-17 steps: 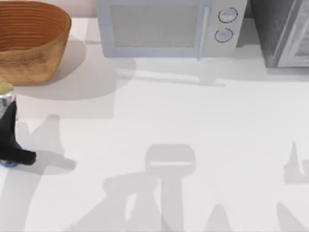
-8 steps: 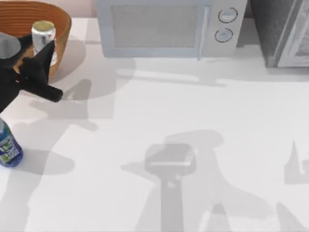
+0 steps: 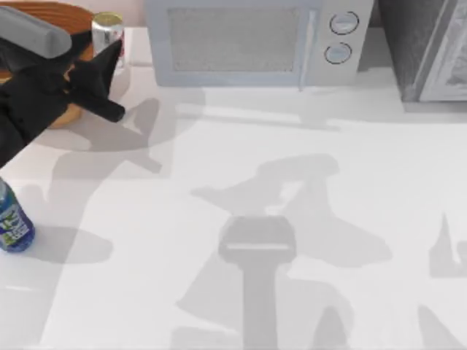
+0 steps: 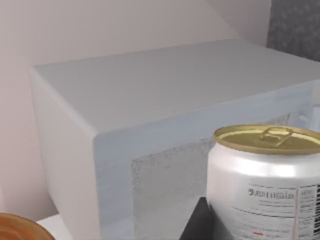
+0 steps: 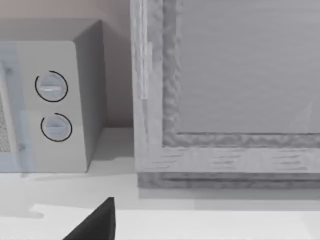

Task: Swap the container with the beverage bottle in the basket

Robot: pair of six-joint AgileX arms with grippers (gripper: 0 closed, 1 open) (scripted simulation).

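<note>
the scene is evenly bright, the white table lit without glare or blown-out patches. soft grey shadows with blurred edges lie across the table in front of the microwave: broad arm-shaped ones fan out from a darker, box-shaped shadow well in front of the microwave. the beverage bottle throws an oval shadow away from itself toward the table's middle, and the left end effector drops a pointed shadow just in front of the microwave's near corner. the container carries a pale sheen along its shoulder in the left wrist view. straight edges of the microwave stay straight toward the borders.
</note>
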